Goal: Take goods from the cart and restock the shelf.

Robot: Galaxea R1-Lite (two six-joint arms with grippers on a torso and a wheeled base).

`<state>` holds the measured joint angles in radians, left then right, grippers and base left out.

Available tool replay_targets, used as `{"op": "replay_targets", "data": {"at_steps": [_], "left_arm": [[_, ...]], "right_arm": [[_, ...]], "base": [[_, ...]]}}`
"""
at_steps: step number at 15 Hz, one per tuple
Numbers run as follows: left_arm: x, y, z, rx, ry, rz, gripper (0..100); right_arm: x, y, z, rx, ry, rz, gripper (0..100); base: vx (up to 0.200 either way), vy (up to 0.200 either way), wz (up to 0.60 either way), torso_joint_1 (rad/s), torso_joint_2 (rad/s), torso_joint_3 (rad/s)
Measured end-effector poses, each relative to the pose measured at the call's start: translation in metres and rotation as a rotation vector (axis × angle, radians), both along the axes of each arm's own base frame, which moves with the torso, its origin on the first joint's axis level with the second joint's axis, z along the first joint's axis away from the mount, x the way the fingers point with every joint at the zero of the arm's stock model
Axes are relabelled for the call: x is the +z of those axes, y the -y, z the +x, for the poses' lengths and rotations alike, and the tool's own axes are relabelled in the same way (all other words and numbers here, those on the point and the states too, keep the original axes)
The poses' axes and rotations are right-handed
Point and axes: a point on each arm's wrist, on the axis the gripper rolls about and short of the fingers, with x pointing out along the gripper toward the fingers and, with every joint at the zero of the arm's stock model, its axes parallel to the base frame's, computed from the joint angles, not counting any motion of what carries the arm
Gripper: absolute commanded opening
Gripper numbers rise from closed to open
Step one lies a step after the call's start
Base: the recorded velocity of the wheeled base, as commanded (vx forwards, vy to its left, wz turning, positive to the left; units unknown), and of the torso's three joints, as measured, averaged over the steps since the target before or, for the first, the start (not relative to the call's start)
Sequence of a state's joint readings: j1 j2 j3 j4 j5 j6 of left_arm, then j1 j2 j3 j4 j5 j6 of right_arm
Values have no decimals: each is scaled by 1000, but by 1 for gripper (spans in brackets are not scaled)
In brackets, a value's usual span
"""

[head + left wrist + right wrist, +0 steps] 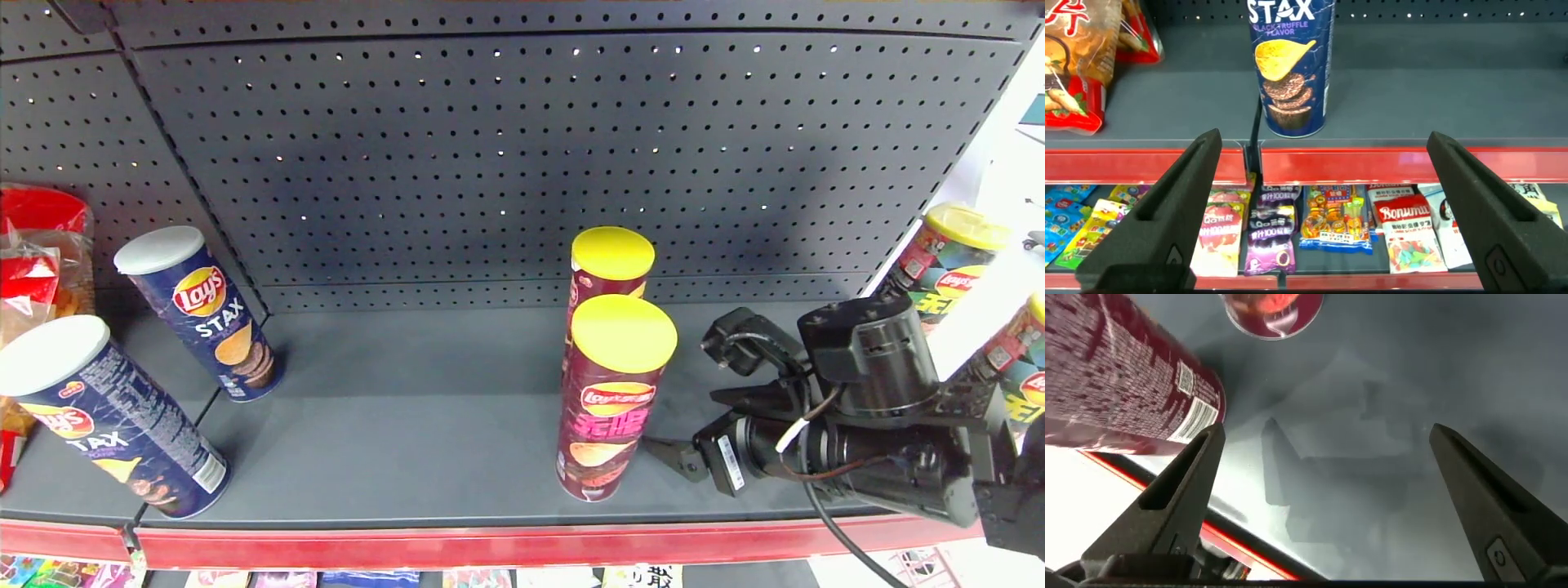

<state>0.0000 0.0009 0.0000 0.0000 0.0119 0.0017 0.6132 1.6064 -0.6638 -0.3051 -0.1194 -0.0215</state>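
Right tool (1324, 437), jaws apart, hovers low over the shelf (408, 425) beside the front maroon can (608, 408).

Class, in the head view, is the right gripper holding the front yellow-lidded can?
No: the right gripper is open and empty, and the front can stands beside it on the shelf.
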Motion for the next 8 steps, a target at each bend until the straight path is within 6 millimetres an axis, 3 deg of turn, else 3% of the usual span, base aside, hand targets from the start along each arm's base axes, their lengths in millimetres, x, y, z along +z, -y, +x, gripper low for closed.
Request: {"op": "replay_targets", "data": {"at_steps": [8], "left_arm": [[0, 0, 0, 0, 0, 0, 100]], "right_arm": [[-7, -9, 1, 26, -20, -22, 100]], "base": [[0, 0, 0, 0, 0, 0]]}}
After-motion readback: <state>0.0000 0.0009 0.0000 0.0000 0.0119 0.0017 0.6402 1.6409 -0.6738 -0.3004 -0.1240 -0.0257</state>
